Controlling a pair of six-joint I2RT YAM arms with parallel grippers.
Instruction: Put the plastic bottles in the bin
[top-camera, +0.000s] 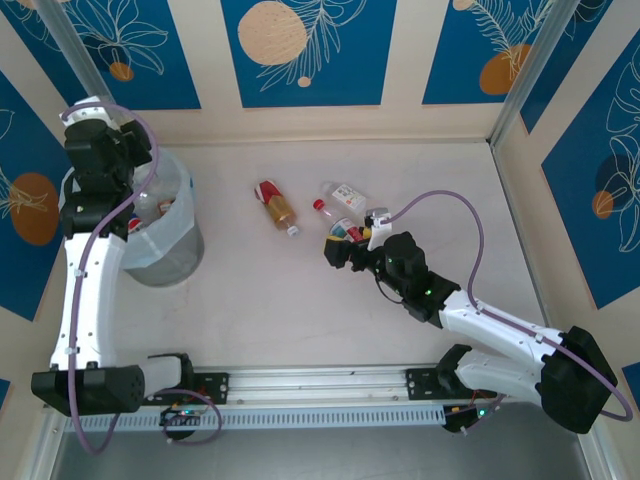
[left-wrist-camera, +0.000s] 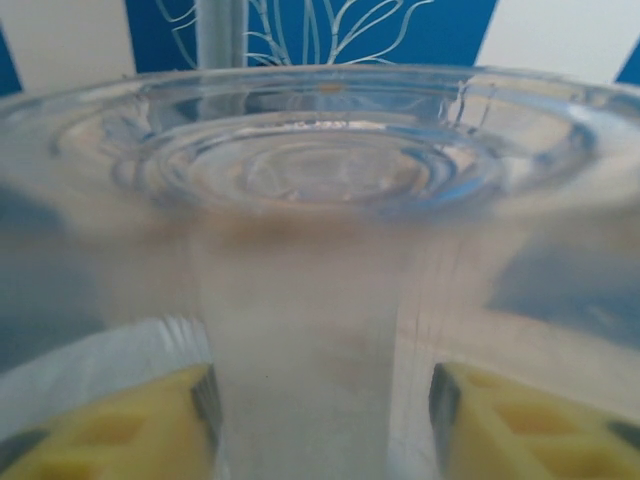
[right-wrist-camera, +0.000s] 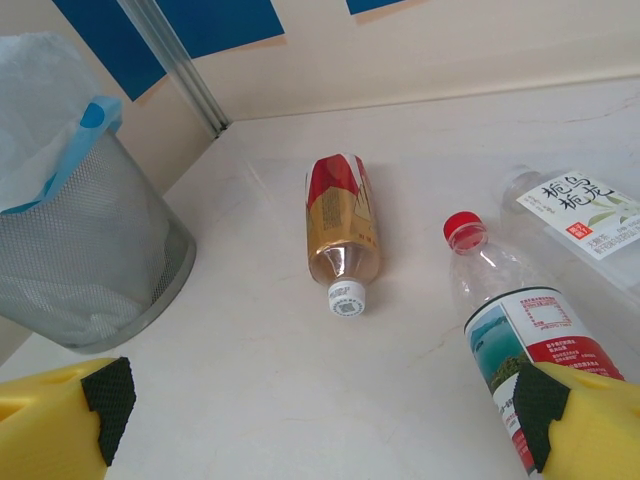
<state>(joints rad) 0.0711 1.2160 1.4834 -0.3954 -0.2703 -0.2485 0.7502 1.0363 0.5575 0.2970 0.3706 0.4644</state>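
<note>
Our left hand (left-wrist-camera: 320, 405) is clamped on a clear bottle (left-wrist-camera: 300, 180), with its dark pads (left-wrist-camera: 205, 398) pressed against the bottle's narrow part. In the top view that arm hangs over the bin (top-camera: 178, 250), which stands at the left of the bench (top-camera: 270, 310) with a white bag folded over its rim. Our right hand (right-wrist-camera: 322, 405) has its fingers (right-wrist-camera: 60, 420) wide apart and holds nothing. It hovers low over the middle of the bench, one finger just in front of a red-capped bottle (right-wrist-camera: 510, 300) lying on its side. Just beside that one lies a white-labelled bottle (right-wrist-camera: 585, 205). Apart from both, towards the bin, lies a brown bottle (right-wrist-camera: 342, 225) with a red and gold label, its white cap pointing at the hand.
</note>
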